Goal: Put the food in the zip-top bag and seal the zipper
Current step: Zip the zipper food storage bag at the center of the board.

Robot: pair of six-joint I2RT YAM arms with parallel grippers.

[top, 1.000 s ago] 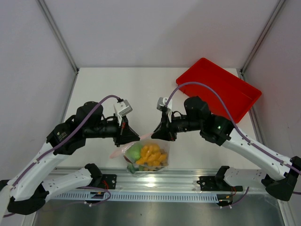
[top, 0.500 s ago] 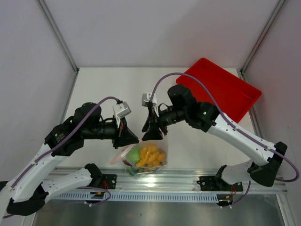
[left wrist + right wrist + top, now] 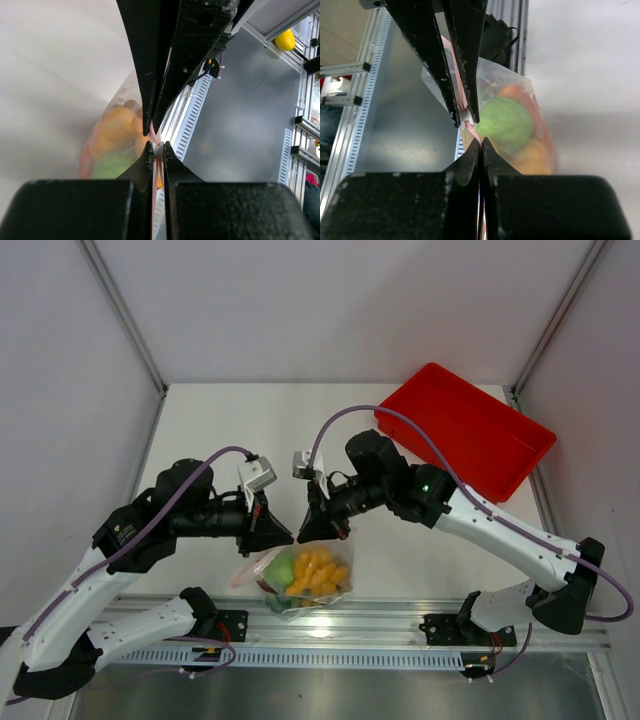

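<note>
Two clamped on zipper [image 3: 475, 135] | left gripper [image 3: 284, 538] | right gripper [image 3: 309, 535] | food [image 3: 315, 568] in zip-top bag [image 3: 250, 568]

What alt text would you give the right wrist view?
The right gripper, shut, pinches the pinkish-red zipper of the zip-top bag, with the left gripper clamped on the same strip just beyond it. Inside the clear bag is the food, a green round piece and blurred orange pieces, with the white table at right.

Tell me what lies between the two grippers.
Only the zipper of the zip-top bag, pinched by the left gripper and the right gripper; both wrist views show it.
</note>
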